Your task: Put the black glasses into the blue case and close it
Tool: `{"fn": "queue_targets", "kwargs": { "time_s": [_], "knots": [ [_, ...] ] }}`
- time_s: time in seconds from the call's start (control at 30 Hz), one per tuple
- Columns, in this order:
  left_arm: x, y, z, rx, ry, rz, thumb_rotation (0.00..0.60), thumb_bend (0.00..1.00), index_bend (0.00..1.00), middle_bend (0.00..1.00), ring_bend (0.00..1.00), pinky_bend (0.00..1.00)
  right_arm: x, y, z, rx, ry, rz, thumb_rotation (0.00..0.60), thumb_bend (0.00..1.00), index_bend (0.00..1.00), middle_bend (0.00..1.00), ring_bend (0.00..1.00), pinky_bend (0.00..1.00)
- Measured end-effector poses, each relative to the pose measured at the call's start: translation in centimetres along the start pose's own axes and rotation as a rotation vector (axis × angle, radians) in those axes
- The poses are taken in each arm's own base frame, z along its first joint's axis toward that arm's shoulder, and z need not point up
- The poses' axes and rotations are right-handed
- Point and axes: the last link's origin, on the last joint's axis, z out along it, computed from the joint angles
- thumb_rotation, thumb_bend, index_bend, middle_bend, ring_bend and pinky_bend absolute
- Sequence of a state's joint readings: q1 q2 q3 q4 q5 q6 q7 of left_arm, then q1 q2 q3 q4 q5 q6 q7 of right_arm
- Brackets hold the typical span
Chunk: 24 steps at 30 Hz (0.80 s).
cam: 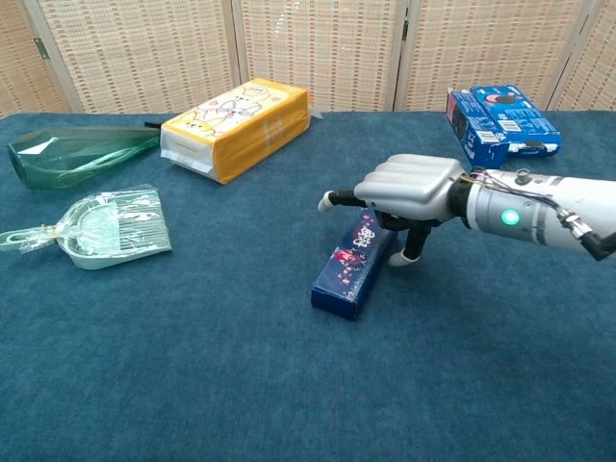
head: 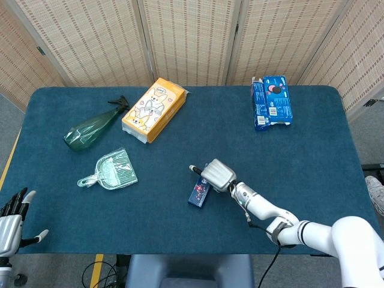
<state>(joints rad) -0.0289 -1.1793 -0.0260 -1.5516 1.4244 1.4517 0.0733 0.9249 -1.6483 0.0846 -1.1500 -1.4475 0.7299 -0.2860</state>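
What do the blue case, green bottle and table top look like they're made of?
Blue case: probably rigid board or plastic, smooth, with a printed floral pattern and crisp edges. Green bottle: translucent plastic, glossy; the cloth shows through it. Table top: covered in matte, fuzzy teal fabric, felt or short carpet.

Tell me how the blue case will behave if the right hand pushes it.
The blue case looks stiff and boxy, lying flat, so it should slide, not roll. The cloth-covered table may drag on it. A push by the right hand at that end would likely swivel it.
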Motion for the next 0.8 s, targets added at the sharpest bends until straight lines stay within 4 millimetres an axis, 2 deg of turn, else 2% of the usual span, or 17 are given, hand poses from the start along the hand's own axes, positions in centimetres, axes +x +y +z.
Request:
{"fn": "queue_targets", "kwargs": {
  "time_s": [0.03, 0.13, 0.27, 0.3, 0.37, 0.43, 0.47, 0.5, 0.53, 0.63, 0.8],
  "knots": [
    [0.0, -0.1, -0.1, 0.002, 0.000, -0.001, 0.600, 0.17, 0.00, 0.00, 0.00, 0.17, 0.2, -0.2, 0.5, 0.002, -0.006, -0.006, 0.600, 0.34, 0.31, 0.97, 1.00, 1.00],
    [-0.1, -0.3, -0.2, 0.012, -0.001, 0.000, 0.600, 0.17, 0.00, 0.00, 0.00, 0.17, 0.5, -0.4, 1.4, 0.003, -0.015, -0.013, 0.600, 0.42, 0.56, 0.98, 1.00, 1.00],
    [-0.1, -0.5, -0.4, 0.017, -0.002, -0.002, 0.600, 0.17, 0.00, 0.00, 0.00, 0.17, 0.7, -0.4, 1.5, -0.007, -0.010, -0.003, 0.600, 0.44, 0.62, 0.98, 1.00, 1.00],
    [-0.2, -0.5, -0.4, 0.017, -0.002, -0.003, 0.600, 0.17, 0.00, 0.00, 0.00, 0.17, 0.7, -0.4, 1.5, -0.009, -0.008, -0.003, 0.600, 0.44, 0.60, 0.98, 1.00, 1.00],
    [-0.1, -0.4, -0.3, 0.014, -0.001, -0.005, 0.600, 0.17, 0.00, 0.00, 0.00, 0.17, 0.7, -0.3, 1.4, -0.012, -0.009, 0.000, 0.600, 0.39, 0.47, 0.98, 1.00, 1.00],
    [-0.1, -0.3, -0.2, 0.008, 0.002, -0.005, 0.600, 0.17, 0.00, 0.00, 0.00, 0.17, 0.7, -0.2, 1.1, -0.016, -0.011, 0.008, 0.600, 0.30, 0.19, 0.96, 1.00, 1.00],
    [-0.1, -0.2, -0.1, 0.005, 0.003, -0.005, 0.600, 0.17, 0.00, 0.00, 0.00, 0.17, 0.7, -0.1, 1.0, -0.018, -0.012, 0.012, 0.600, 0.27, 0.08, 0.96, 1.00, 1.00],
    [-0.1, -0.1, 0.0, 0.001, 0.004, -0.005, 0.600, 0.17, 0.00, 0.00, 0.00, 0.17, 0.7, -0.1, 0.8, -0.020, -0.014, 0.016, 0.600, 0.25, 0.03, 0.95, 1.00, 1.00],
    [-0.1, -0.1, 0.0, -0.003, 0.005, -0.004, 0.600, 0.17, 0.00, 0.00, 0.00, 0.17, 0.7, -0.1, 0.6, -0.023, -0.015, 0.020, 0.600, 0.23, 0.00, 0.95, 1.00, 1.00],
    [-0.1, 0.4, 0.2, -0.022, 0.013, -0.003, 0.600, 0.17, 0.00, 0.00, 0.00, 0.17, 0.7, 0.1, 0.0, -0.032, -0.008, 0.015, 0.600, 0.19, 0.00, 0.93, 1.00, 1.00],
    [-0.1, 0.6, 0.4, -0.035, 0.022, -0.005, 0.600, 0.17, 0.00, 0.00, 0.00, 0.17, 1.0, 1.1, -1.6, -0.078, 0.026, 0.022, 0.600, 0.19, 0.00, 0.88, 1.00, 1.00]
  ]
}}
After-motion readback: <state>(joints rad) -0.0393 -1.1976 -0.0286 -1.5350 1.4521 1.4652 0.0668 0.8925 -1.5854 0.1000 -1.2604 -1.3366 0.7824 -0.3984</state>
